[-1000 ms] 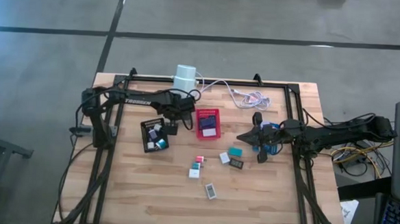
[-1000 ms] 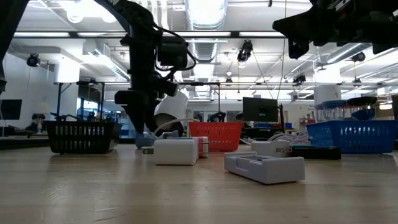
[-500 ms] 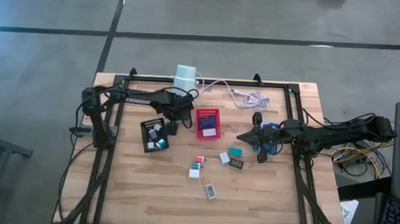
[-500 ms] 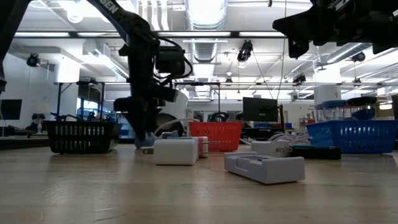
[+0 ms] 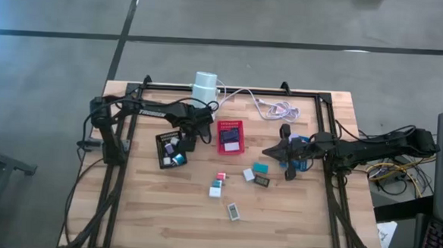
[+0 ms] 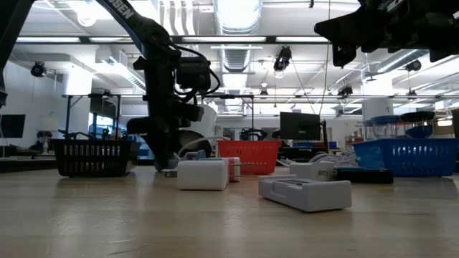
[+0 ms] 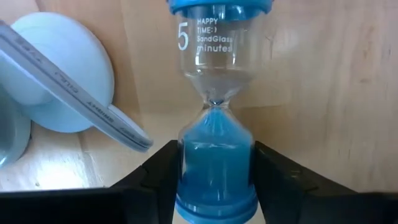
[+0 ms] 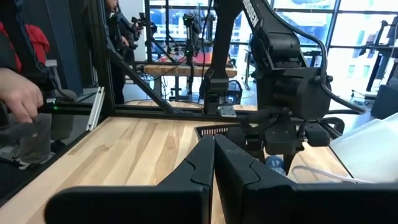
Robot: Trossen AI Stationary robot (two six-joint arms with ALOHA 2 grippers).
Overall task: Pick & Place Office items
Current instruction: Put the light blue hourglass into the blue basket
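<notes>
Blue sand timer point(image 7: 216, 152) between left end effector point(image 7: 214, 180) fingers point(image 7: 163, 168)

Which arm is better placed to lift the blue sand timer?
Left. Its claw already straddles the sand timer beside the black tray, fingers on both sides. The right claw is shut and waits near the blue tray.

**Office items: scattered mid-table**

Blue sand timer point(image 7: 216, 124) on its side between the left gripper's point(image 7: 214, 180) fingers. Loose cluster mid-table: white block point(image 5: 248, 174), teal piece point(image 5: 261, 168), dark piece point(image 5: 262, 181), pink-teal-white trio point(image 5: 218, 183), white piece point(image 5: 233, 211) nearest the table's front edge.
</notes>
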